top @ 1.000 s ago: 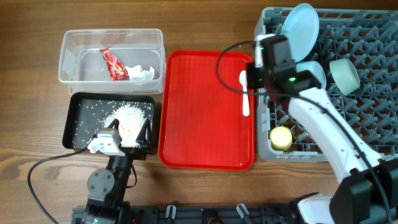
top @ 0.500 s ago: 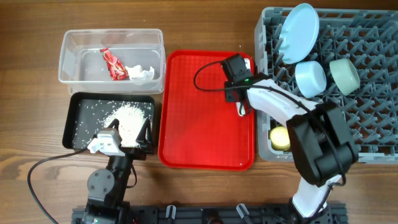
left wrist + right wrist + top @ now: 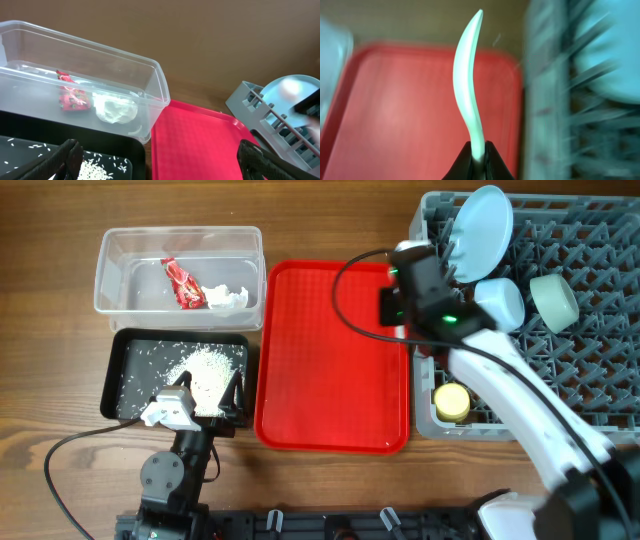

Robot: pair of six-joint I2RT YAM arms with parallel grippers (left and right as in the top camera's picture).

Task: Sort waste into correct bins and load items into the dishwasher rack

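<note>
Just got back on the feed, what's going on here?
The right claw is shut on a white plastic utensil, edge-on, holding it over the flat red serving tray beside the large grey plastic dishwasher rack. The light blue round plate, light blue bowl, pale green bowl and small yellow cup sit in the rack. The left claw hangs open near the black plastic tray of rice.

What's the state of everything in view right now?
Right gripper: shut on utensil, by red tray edge nearest the rack.
Left gripper: open, holding nothing.
Wrapper: in tub.
Tissue: in tub.
Rice: piled in black tray.
Plate: on edge in rack.
Blue bowl: in rack.
Green bowl: in rack.
Cup: in rack.
</note>
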